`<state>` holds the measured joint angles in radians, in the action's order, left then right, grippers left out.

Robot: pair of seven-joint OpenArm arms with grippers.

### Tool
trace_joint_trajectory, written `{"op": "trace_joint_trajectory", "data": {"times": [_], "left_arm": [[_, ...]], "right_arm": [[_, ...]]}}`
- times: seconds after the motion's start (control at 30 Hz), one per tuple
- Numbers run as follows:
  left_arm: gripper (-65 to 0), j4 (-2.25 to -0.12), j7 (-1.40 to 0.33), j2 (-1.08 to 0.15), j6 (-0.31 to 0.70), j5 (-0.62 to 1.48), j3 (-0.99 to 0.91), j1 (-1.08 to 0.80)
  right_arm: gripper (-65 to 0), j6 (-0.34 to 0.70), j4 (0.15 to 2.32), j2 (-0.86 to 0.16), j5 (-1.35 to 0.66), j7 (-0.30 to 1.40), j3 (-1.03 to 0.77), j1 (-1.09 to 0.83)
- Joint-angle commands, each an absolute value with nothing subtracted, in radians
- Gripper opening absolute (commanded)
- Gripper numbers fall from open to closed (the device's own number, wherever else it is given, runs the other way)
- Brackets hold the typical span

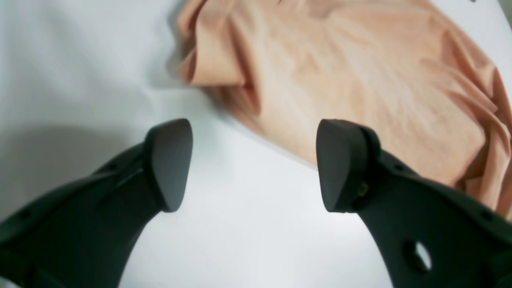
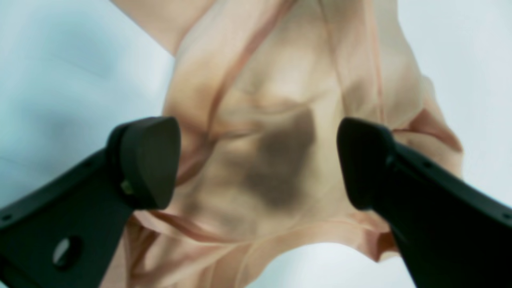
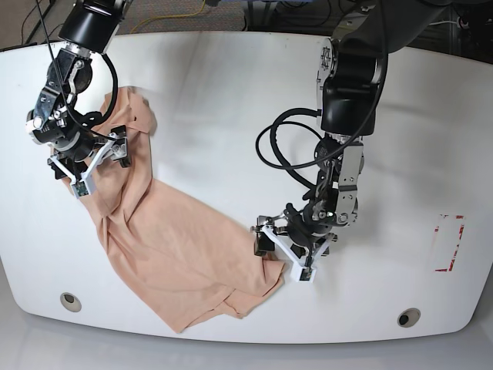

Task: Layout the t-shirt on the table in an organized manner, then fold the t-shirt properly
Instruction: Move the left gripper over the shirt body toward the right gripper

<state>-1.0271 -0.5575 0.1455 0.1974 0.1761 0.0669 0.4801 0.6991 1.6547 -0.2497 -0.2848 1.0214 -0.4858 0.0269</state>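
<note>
While the t-shirt point(image 3: 173, 247) lies crumpled and slanted across the table point(image 3: 231, 100), neither gripper has hold of it. The shirt runs from a bunched end near the table's far corner, on the base view's left, down to a wider, partly flattened end near the front edge, where one corner is folded over on itself. Its plain peach side shows; folds and wrinkles cover most of it.

The right gripper point(image 3: 86, 163) hangs over the shirt's bunched upper end with its jaws spread wide. In the right wrist view the shirt point(image 2: 276, 120) fills the gap between the two fingers point(image 2: 150, 160), with a dark shadow on the cloth there; whether the tips touch the fabric cannot be told. The left gripper point(image 3: 285, 248) stands at the shirt's lower edge, on the side facing the table's middle, jaws only partly open. In the left wrist view bare table point(image 1: 248, 224) lies between its fingers point(image 1: 340, 164), and the shirt point(image 1: 360, 84) begins just beyond them, its hem running behind the one fingertip.

Farther from the shirt, a grommet hole point(image 3: 70, 301) sits near the front edge just beside the cloth, a second hole point(image 3: 408, 317) well apart from it, and a red-marked rectangle point(image 3: 448, 243) beyond that. A black cable point(image 3: 281, 150) loops from the left arm above the table. Nothing lies on the shirt.
</note>
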Motion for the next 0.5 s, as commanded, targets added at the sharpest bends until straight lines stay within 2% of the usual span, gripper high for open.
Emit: {"op": "trace_joint_trajectory", "data": {"times": [0.0,0.2,0.37,0.47], "left_arm": [[-20.7,-1.053,-0.542,0.157,0.206,0.193,0.087,0.504],[-26.9,-1.227,-0.581,0.157,0.211,0.193,0.088,0.423],[-27.6,-1.428,-0.645,0.136,0.294,0.193,0.085,0.348],[-34.4,-1.537,-0.682,0.084,0.351,0.193,0.084,0.302]], "right_arm": [[-6.7,0.698,1.675,-0.257,-0.295,1.001,-0.489,0.039],[-6.7,0.698,1.73,-0.248,-0.294,1.004,-0.479,0.094],[-6.7,0.698,1.718,-0.223,-0.286,1.004,-0.412,0.189],[-6.7,0.698,1.67,-0.216,-0.277,1.004,-0.378,0.243]]}}
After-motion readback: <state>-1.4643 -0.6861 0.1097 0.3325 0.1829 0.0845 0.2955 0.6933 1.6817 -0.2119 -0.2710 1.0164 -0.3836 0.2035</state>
